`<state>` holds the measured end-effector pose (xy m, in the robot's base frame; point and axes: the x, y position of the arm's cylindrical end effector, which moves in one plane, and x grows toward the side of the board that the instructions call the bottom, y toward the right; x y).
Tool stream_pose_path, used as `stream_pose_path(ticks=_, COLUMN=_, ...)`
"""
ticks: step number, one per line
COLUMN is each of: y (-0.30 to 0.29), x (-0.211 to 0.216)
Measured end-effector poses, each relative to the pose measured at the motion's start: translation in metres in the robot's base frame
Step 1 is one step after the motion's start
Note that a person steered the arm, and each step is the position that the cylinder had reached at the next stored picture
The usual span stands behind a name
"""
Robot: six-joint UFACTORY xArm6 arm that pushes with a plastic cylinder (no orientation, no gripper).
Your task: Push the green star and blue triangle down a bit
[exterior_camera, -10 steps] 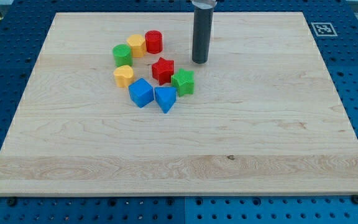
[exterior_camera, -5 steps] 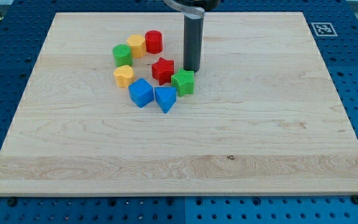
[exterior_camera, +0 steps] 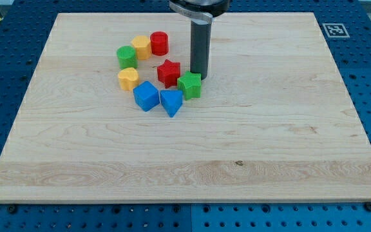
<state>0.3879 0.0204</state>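
Camera view, single frame, read from view's left to right relative to my tip [exterior_camera: 199, 77]. No gripper fitted, so no open or closed state to record; rod upright, end on wooden worktop [exterior_camera: 269, 135].

- Green block [exterior_camera: 127, 57], rounded: far to tip's left, slightly toward view's top.
- Yellow block [exterior_camera: 128, 78], rounded: far left of tip, level with it.
- Second yellow block [exterior_camera: 141, 47]: left of tip, toward view's top, touching red cylinder [exterior_camera: 159, 43].
- Blue cube [exterior_camera: 146, 96]: left of tip, toward view's bottom.
- Red star [exterior_camera: 169, 72]: just left of tip.
- Blue triangle [exterior_camera: 171, 102]: left of tip and below it, touching blue cube, just beside green star.
- Green star [exterior_camera: 189, 85]: immediately below tip, slightly left; contact or near-contact, cannot tell which.
- Marker tag [exterior_camera: 333, 29]: far right, at worktop's top corner.
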Motion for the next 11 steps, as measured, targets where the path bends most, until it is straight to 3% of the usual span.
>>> stream_pose_path(ticks=11, y=-0.007, x=0.040)
